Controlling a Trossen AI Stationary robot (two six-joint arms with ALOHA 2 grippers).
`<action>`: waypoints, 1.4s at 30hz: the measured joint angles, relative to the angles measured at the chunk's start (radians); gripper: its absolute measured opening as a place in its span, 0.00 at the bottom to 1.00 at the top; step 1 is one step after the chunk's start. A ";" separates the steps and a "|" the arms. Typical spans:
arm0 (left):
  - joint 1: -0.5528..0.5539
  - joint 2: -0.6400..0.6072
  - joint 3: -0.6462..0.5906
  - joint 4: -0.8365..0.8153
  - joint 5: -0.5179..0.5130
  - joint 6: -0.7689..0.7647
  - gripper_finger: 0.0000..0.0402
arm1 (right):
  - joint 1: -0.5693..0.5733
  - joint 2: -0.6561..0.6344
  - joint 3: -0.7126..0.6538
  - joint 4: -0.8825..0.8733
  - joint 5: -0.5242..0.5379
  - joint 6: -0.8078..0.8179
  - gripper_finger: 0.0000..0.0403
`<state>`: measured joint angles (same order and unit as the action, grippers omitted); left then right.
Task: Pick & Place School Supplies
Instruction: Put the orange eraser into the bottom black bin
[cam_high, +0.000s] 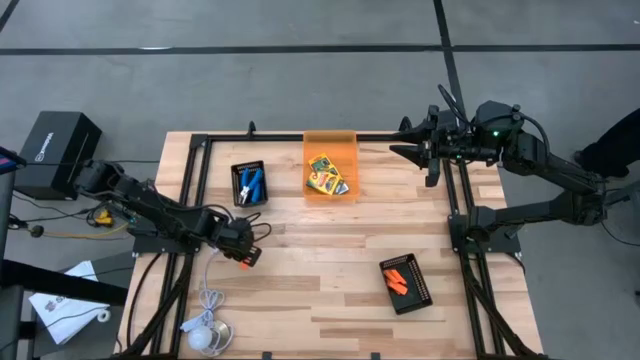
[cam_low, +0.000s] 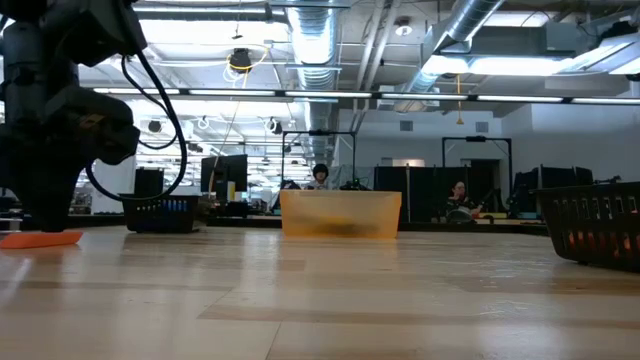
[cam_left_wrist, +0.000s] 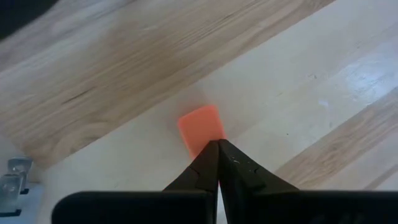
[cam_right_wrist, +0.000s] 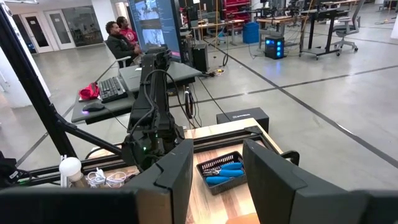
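My left gripper (cam_high: 246, 256) (cam_left_wrist: 217, 144) is low over the table's left side, shut and empty just over a short orange piece (cam_left_wrist: 199, 124) (cam_low: 40, 238). My right gripper (cam_high: 398, 140) (cam_right_wrist: 214, 171) waits open, high above the far right edge. Yellow-and-green crayon boxes (cam_high: 325, 175) lie in the orange translucent bin (cam_high: 330, 140). Blue-handled scissor-like tools (cam_high: 250, 184) (cam_right_wrist: 225, 169) lie in a black tray (cam_high: 236, 170). More orange pieces (cam_high: 398, 279) rest in a second black tray (cam_high: 420, 290). My left gripper has nothing between the two fingertips; the orange piece lies beneath them. The fingers come slanting down from the table's left side. In the low view the piece lies flat and low at the table top; its far end (cam_left_wrist: 198, 115) sticks out past the fingertips.
A white cable with a round puck (cam_high: 205, 328) lies near the table's near-left corner. The orange bin (cam_low: 340, 215) stands at the far middle. Black frame rails (cam_high: 196, 190) run along both sides. Bare wood (cam_high: 320, 270) spreads between the trays. People sit in the room beyond.
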<state>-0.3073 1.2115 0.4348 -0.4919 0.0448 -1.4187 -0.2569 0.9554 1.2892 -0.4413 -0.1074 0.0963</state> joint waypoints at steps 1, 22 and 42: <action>0.000 0.000 -0.003 0.001 0.004 0.003 0.00 | 0.000 0.000 0.000 0.000 0.000 0.000 0.33; -0.002 -0.105 -0.036 -0.179 0.048 0.030 0.00 | 0.000 0.000 0.000 -0.004 0.003 -0.015 0.33; -0.016 -0.241 -0.034 -0.156 -0.120 -0.002 0.00 | 0.000 0.000 0.000 -0.015 0.003 -0.018 0.33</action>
<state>-0.3229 0.9709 0.4006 -0.6478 -0.0756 -1.4205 -0.2573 0.9550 1.2892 -0.4568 -0.1043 0.0784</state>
